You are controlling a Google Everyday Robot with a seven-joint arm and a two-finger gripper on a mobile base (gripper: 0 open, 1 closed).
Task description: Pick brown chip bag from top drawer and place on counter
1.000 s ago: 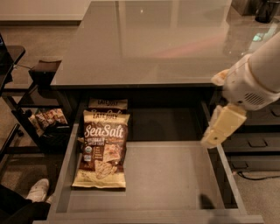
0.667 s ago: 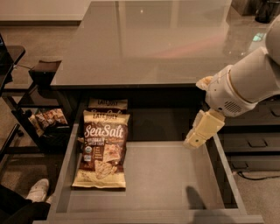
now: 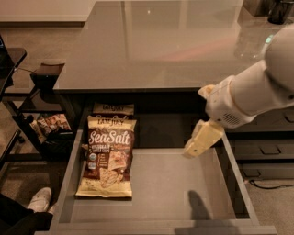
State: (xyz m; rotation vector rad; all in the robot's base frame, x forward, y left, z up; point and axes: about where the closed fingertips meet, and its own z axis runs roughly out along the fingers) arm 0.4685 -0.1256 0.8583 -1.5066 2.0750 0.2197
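Note:
The brown chip bag (image 3: 107, 156) lies flat at the left side of the open top drawer (image 3: 177, 193), its "Sea Salt" lettering facing up. Behind it, only the top of a second same-brand bag (image 3: 113, 108) shows under the counter edge. The counter (image 3: 156, 41) spans the upper part of the view. My gripper (image 3: 202, 139) hangs from the white arm at the right, above the drawer's right half, well right of the bag and holding nothing.
A dark shelf rack (image 3: 43, 110) with snack packets stands left of the drawer. Narrower dark drawers with handles (image 3: 271, 149) are at the right. A white shoe (image 3: 39, 199) is at the lower left. A dark object (image 3: 280, 10) stands on the counter's far right.
My arm and gripper have moved left over the drawer, from its right wall toward the middle. The bag has not moved.

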